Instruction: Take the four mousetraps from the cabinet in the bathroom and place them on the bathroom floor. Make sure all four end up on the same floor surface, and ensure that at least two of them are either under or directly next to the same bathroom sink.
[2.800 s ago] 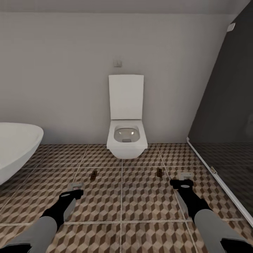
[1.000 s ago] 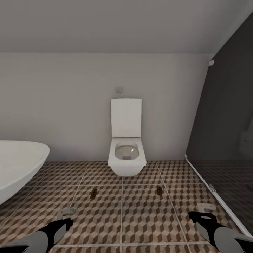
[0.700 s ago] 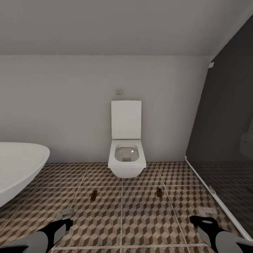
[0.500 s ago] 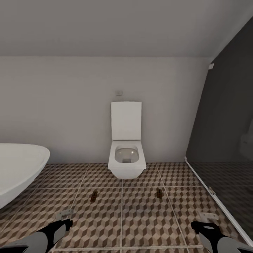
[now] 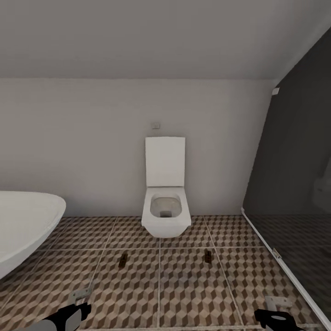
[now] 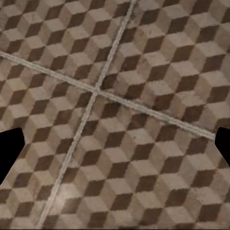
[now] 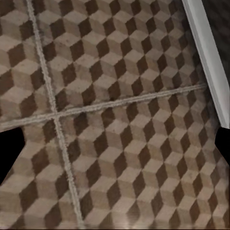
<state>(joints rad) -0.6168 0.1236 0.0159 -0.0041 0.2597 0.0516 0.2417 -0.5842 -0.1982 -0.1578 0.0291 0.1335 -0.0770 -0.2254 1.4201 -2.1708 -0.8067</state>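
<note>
though tiny, two flat brown mousetraps (image 5: 122, 261)

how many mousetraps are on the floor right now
2 show. One mousetrap lies on the bathroom floor ahead-left of the toilet, the other ahead-right. More may lie out of view.

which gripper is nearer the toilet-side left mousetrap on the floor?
Left. The left gripper sits just below-left of that mousetrap; the right gripper is far across the tiles, below-right of the other mousetrap.
</note>
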